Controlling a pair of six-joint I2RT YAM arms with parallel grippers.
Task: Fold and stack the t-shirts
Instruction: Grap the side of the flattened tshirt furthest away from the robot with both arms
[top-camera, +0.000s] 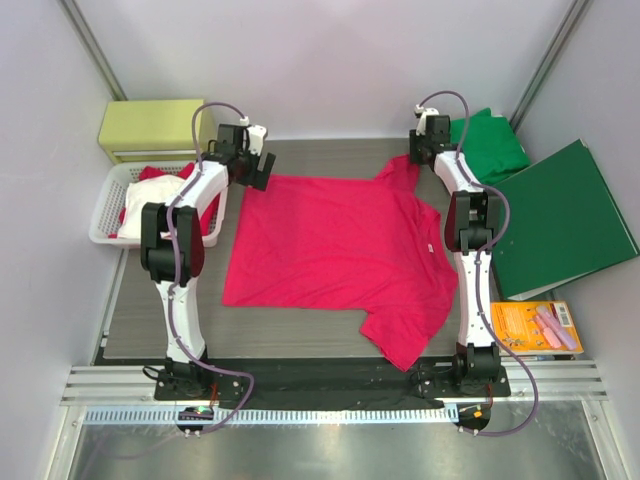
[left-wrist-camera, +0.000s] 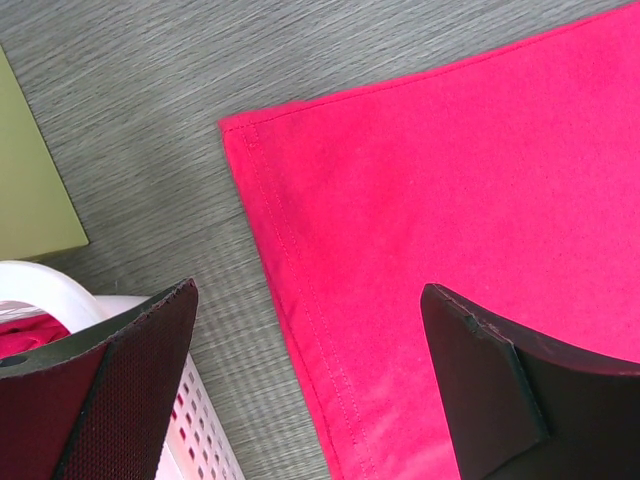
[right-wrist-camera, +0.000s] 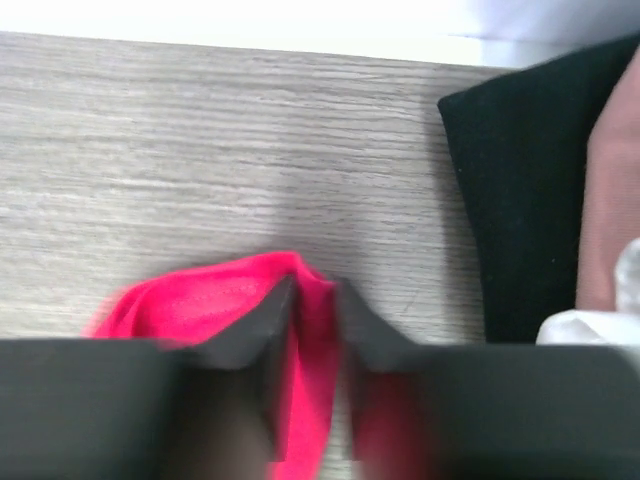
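A bright pinkish-red t-shirt (top-camera: 335, 245) lies spread flat on the table, one sleeve hanging toward the near edge. My left gripper (top-camera: 255, 165) is open and empty above the shirt's far left corner (left-wrist-camera: 245, 130), its fingers (left-wrist-camera: 500, 390) wide apart over the hem. My right gripper (top-camera: 420, 150) is shut on the shirt's far right sleeve tip (right-wrist-camera: 318, 300), pinching a fold of red cloth. A green t-shirt (top-camera: 490, 145) lies folded at the far right. More cloth, white and red, lies in a basket (top-camera: 105, 215) at the left.
A yellow-green box (top-camera: 150, 128) stands at the far left behind the white basket (left-wrist-camera: 200, 430). A dark-green folder (top-camera: 560, 220) lies right of the table, with an orange booklet (top-camera: 535, 325) near it. A dark cloth (right-wrist-camera: 520, 180) shows at the right in the right wrist view.
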